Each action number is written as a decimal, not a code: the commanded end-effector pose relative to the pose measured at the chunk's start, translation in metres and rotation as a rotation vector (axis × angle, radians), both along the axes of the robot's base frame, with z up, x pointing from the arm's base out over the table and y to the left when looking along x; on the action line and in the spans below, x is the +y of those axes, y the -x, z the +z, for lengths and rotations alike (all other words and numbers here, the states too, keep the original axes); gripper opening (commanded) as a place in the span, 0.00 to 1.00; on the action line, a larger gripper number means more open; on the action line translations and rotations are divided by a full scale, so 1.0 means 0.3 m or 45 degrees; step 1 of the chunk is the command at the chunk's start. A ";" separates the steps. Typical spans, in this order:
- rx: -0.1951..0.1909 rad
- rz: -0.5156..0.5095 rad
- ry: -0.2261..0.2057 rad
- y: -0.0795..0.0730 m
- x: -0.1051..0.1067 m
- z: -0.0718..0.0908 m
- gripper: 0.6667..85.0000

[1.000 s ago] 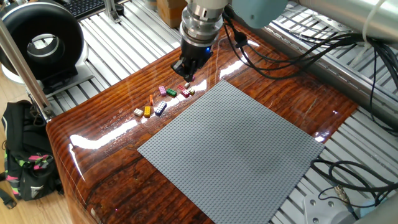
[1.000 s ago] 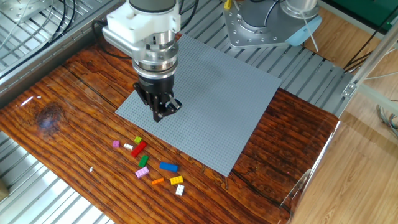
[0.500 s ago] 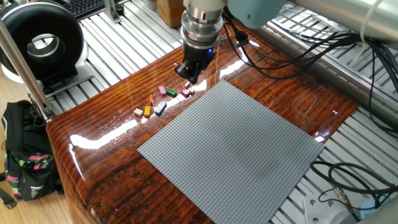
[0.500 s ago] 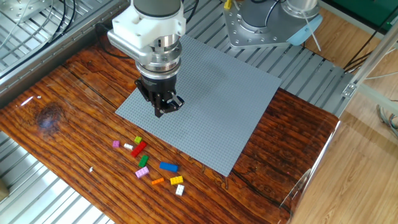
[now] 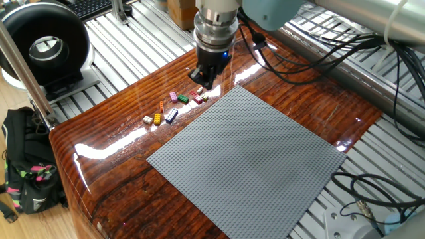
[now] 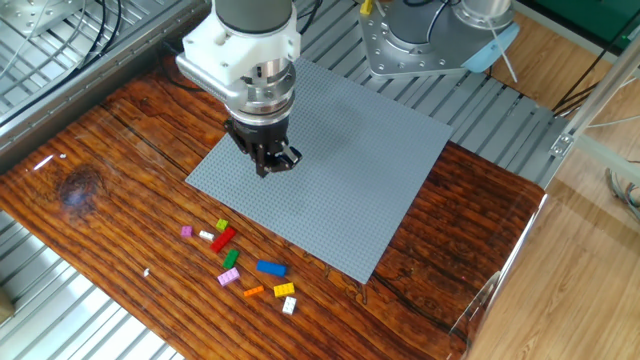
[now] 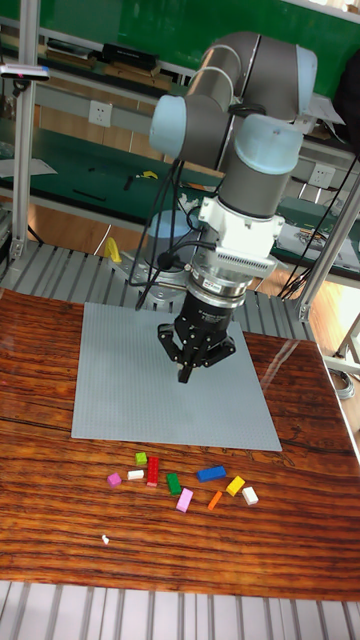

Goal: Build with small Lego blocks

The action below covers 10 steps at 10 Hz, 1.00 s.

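The small Lego blocks (image 5: 172, 108) lie loose in a row on the wooden table, just off the grey baseplate (image 5: 252, 159). In the other fixed view I pick out a red block (image 6: 223, 238), a blue one (image 6: 271, 268) and a yellow one (image 6: 284, 290). In the tall view the row of blocks (image 7: 184, 482) runs in front of the baseplate (image 7: 120, 380). My gripper (image 5: 202, 84) (image 6: 268, 170) (image 7: 188, 377) hangs above the plate's edge (image 6: 230, 185), behind the blocks and apart from them. Its fingers point down and are pressed together, and I see nothing between them.
A black round device (image 5: 43, 46) and a backpack (image 5: 26, 172) sit off the table's left end. Cables (image 5: 358, 192) lie beside the plate's far side. My own arm's base (image 6: 430, 40) stands behind the table. A tiny white scrap (image 6: 147, 271) lies near the front edge.
The gripper has drifted a little away from the blocks, over the baseplate's edge. The blocks have not moved.
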<state>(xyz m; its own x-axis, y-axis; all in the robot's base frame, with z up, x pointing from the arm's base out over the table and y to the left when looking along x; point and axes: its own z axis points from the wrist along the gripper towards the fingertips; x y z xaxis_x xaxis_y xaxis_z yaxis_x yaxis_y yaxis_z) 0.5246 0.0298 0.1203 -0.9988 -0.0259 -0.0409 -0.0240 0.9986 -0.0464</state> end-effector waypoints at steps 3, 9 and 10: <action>-0.088 0.125 -0.123 -0.245 -0.031 -0.039 0.46; -0.125 0.000 -0.063 -0.397 -0.060 -0.176 0.70; -0.139 0.013 -0.087 -0.409 -0.049 -0.172 0.66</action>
<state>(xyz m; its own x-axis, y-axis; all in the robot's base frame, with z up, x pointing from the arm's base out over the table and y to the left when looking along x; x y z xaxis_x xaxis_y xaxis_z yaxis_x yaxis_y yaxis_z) 0.6293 0.0155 0.0742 -0.9918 -0.0396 -0.1216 -0.0408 0.9991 0.0081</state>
